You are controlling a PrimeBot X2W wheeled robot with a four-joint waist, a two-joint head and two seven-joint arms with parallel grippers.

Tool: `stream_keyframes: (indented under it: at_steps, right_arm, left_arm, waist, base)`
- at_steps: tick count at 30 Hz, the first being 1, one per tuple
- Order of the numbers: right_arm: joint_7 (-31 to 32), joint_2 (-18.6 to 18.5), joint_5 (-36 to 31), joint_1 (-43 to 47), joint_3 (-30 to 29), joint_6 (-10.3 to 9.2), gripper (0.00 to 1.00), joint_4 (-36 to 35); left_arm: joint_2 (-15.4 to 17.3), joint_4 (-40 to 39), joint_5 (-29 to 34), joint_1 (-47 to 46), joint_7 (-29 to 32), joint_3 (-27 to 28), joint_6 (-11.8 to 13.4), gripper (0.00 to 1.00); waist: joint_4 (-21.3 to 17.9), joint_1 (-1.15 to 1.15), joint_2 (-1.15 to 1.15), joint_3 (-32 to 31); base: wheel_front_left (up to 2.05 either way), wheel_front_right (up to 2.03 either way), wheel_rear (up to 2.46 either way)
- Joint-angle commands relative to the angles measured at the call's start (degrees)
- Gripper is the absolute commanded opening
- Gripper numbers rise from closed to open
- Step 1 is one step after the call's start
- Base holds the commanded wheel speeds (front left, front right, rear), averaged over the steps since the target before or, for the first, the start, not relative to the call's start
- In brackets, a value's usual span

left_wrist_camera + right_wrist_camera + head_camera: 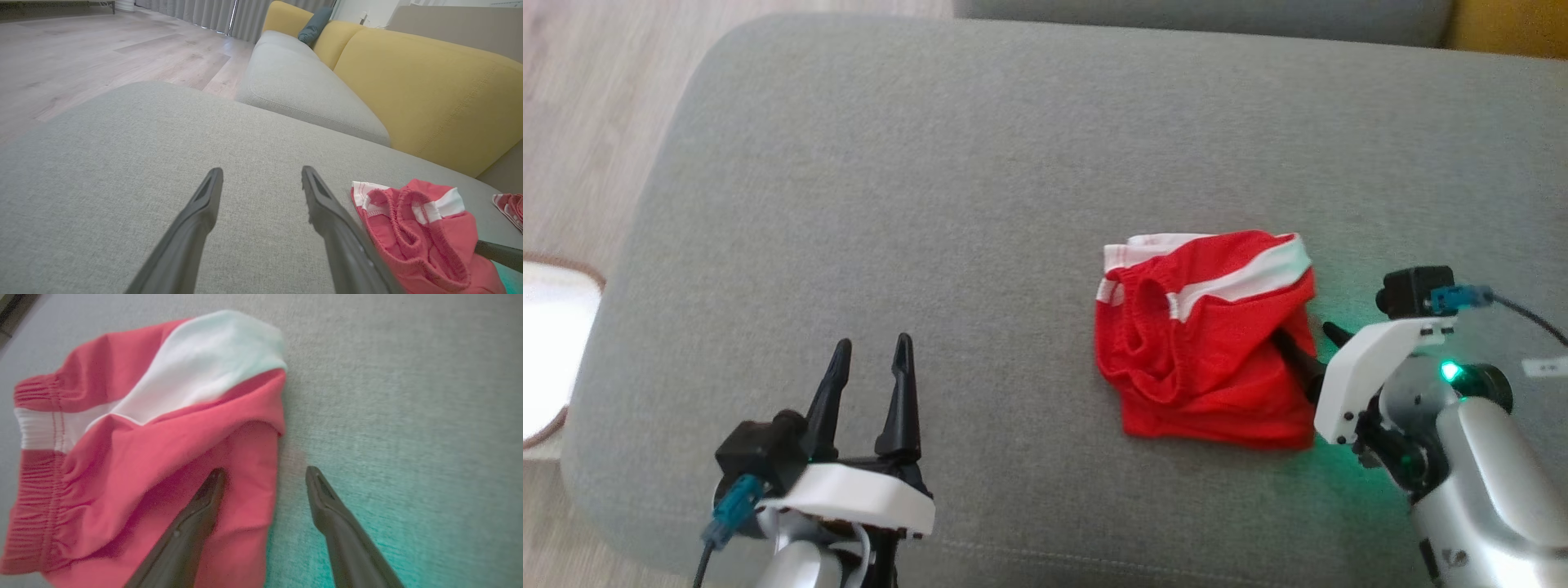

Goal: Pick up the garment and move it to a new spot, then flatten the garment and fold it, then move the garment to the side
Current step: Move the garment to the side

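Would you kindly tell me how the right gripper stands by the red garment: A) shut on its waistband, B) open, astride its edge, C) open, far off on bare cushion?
B: the right gripper is open, one finger over the red garment, the other over the grey cushion.

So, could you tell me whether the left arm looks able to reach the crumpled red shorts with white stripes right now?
Probably yes: the left pincer stands open over the bare grey fabric cushion, nothing lying between it and the red shorts with white stripes; the right pincer straddles their far edge.
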Motion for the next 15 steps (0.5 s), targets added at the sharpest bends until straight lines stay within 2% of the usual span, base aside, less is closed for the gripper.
stream_keyframes:
  at_steps: [1,2,3,4,6,7,15]
  right_arm:
    - [1.3,-1.0,1.3,-2.7,1.4,0.37,1.00,-1.4]
    - [3.5,-1.6,2.8,-3.3,2.0,0.37,0.87,-1.0]
    - [4.3,-1.9,3.4,-3.5,2.4,0.37,0.63,-0.9]
    - [4.9,-2.2,3.9,-3.8,2.6,0.37,0.45,-0.8]
    - [5.9,-2.6,4.9,-4.1,2.9,0.37,0.27,-0.7]
    - [6.0,-2.6,5.2,-4.3,2.9,0.37,0.02,-0.7]
    - [2.1,-3.9,3.9,-7.4,3.1,0.37,0.00,-2.6]
  left_arm:
    - [-0.2,-2.1,-0.3,-2.4,-0.7,1.4,0.3,1.00]
    - [-0.2,-2.2,-0.5,-2.5,-0.7,1.4,0.5,1.00]
    - [-0.2,-2.2,-0.6,-2.6,-0.7,1.4,0.6,1.00]
    - [-0.2,-2.2,-0.6,-2.6,-0.7,1.4,0.6,1.00]
    - [-0.2,-2.3,-0.7,-2.7,-0.7,1.5,0.7,1.00]
    - [-0.2,-2.3,-0.8,-2.8,-0.7,1.5,0.8,1.00]
    - [-0.2,-3.0,0.2,-3.4,-0.7,1.8,0.7,1.00]
  waist:
    - [1.2,0.00,0.00,1.0]
    - [1.6,0.00,0.00,1.3]
    - [1.7,0.00,0.00,1.4]
    - [1.8,0.00,0.00,1.5]
    - [1.9,0.00,0.00,1.7]
    - [1.8,0.00,0.00,1.8]
    - [-1.6,0.00,0.00,3.0]
  base:
    - [0.00,0.00,0.00]
    - [0.00,0.00,0.00]
    - [0.00,0.00,0.00]
    - [0.00,0.00,0.00]
    - [0.00,0.00,0.00]
    - [0.00,0.00,0.00]
    - [0.00,0.00,0.00]
